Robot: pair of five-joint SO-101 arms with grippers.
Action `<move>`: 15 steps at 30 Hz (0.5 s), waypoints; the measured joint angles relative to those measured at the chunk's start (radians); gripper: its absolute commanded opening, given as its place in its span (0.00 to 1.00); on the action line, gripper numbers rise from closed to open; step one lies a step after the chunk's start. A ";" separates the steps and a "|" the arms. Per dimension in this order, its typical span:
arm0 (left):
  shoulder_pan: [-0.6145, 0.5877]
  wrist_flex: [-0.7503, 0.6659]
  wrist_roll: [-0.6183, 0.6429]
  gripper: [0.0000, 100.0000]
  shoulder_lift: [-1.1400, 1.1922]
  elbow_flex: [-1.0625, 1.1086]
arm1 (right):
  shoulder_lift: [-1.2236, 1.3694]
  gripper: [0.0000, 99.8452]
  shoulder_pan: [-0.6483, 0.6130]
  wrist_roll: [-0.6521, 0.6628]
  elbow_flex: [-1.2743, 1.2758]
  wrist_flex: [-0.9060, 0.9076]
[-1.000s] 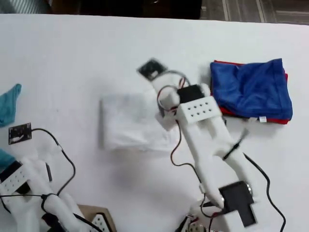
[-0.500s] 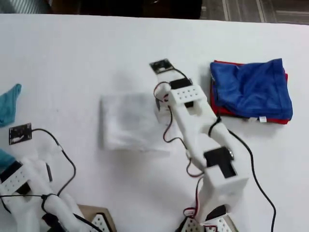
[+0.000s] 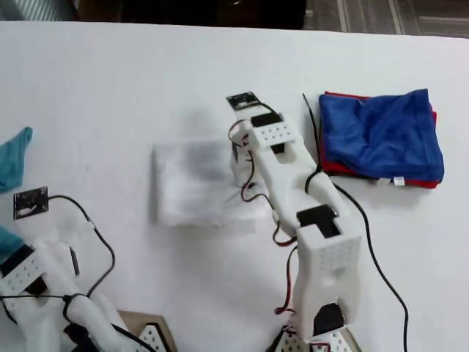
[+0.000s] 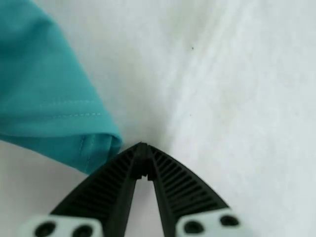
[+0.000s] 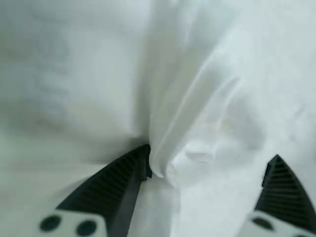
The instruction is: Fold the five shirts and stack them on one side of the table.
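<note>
White tabletop (image 3: 110, 73) spread beneath the high view, with a folded white shirt (image 3: 194, 183) near its middle, a rough rectangle whose long axis ran toward the blue shirt (image 3: 381, 132) stacked on a red shirt (image 3: 333, 167). The right arm (image 3: 293, 191) hung over the white shirt's stack-side edge, and a teal shirt (image 3: 15, 158) lay well off its opposite side. In the left wrist view, the left gripper (image 4: 143, 170) was closed on nothing, just beside the teal shirt's hem. In the right wrist view, the right gripper (image 5: 210, 153) gaped wide around a raised ridge of the white shirt, one finger touching it, nothing gripped. Pinching only the top layer would likely pull the fold open when the shirt was lifted.
</note>
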 measured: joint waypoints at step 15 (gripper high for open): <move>0.000 0.000 0.000 0.03 0.000 0.000 | 0.284 0.03 0.006 0.000 -0.433 0.322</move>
